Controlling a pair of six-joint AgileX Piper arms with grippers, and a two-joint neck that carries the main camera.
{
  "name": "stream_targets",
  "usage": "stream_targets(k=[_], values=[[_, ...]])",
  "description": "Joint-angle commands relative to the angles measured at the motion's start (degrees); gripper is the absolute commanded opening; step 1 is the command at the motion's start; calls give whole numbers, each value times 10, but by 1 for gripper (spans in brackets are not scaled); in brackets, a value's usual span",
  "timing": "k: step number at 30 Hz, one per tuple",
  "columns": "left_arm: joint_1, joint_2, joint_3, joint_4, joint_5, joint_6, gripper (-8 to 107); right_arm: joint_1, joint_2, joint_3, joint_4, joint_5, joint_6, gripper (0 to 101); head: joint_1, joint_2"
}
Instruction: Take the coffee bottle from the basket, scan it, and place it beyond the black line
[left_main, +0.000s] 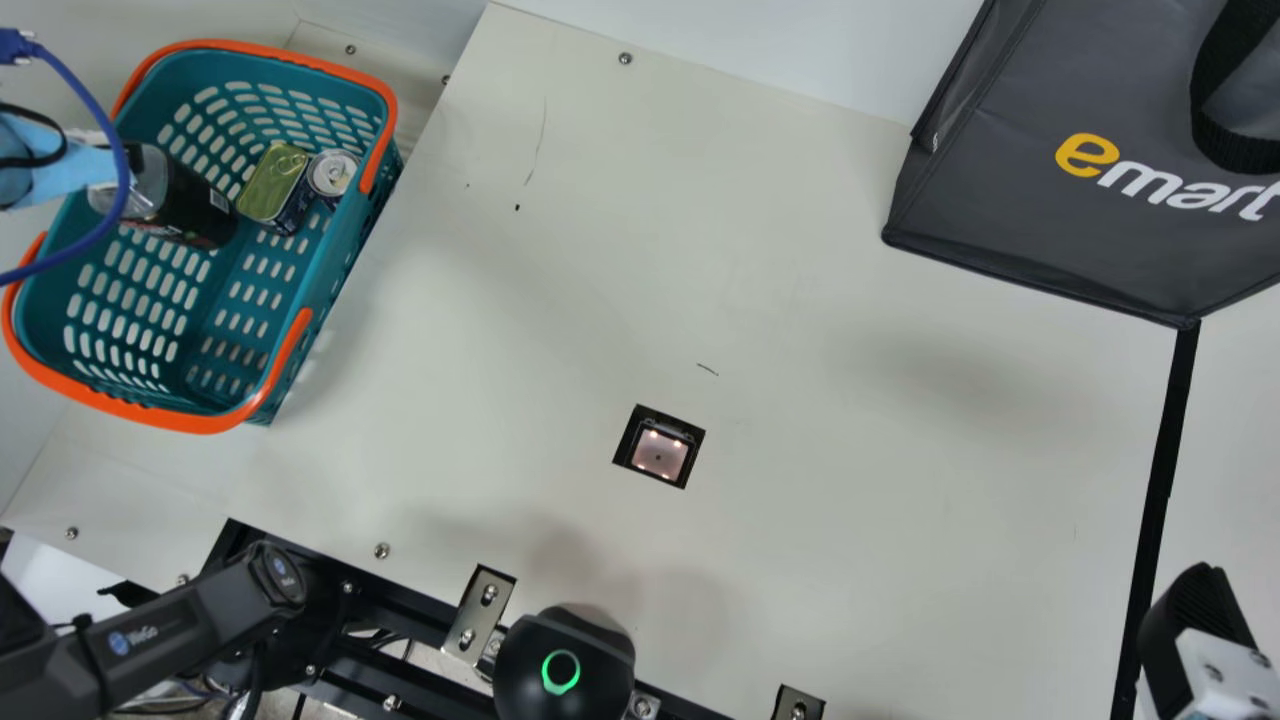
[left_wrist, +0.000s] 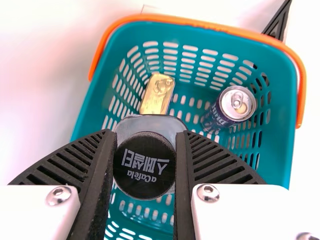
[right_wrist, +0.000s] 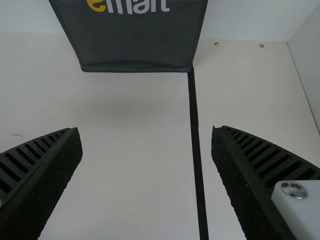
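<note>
**Coffee bottle pinched in the basket: mind the lift**

Near right, your right hand (right_wrist: 145, 129) hangs by the black line (left_main: 1163, 470), fingers wide apart and empty; left there, it could get in the way of the set-down. Over the scanner (left_main: 660, 453), a poor angle could hide the code. Far left, your left hand (left_wrist: 146, 133) looks closed on the cap end of the coffee bottle (left_main: 190, 205), which leans inside the basket (left_main: 350, 247). That hold is high, so the body may swing or twist. Pull sideways too soon and it could snag the wall or orange handle (left_main: 215, 422); the blue cable (left_main: 122, 150) looping close by might catch too. The flat tin (left_main: 275, 182) just beside the bottle could tip, then the can (left_main: 333, 172).

For room, stay off the metal brackets and frame along the near edge. Past the scanner, you have a broad open stretch of counter (left_main: 800, 560) from basket to line. Far right, the dark bag (left_main: 1000, 200) reaches the line's far end, so cross nearer.
</note>
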Motion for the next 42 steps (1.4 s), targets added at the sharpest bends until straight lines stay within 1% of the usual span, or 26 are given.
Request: stream_targets(k=[1, 9, 19, 29, 42], values=[[-2, -4, -12, 0, 9, -3, 10, 0, 0, 0, 0, 0, 0, 91, -15, 1], [-16, -26, -44, 5, 47, -16, 10, 0, 0, 0, 0, 0, 0, 91, -15, 1], [-56, -58, -58, 6, 80, -31, 10, 0, 0, 0, 0, 0, 0, 91, -15, 1], [-128, -76, -70, 16, 88, -66, 10, 0, 0, 0, 0, 0, 0, 91, -15, 1], [-227, -87, -76, 32, 82, -114, 10, 0, 0, 0, 0, 0, 0, 91, -15, 1]])
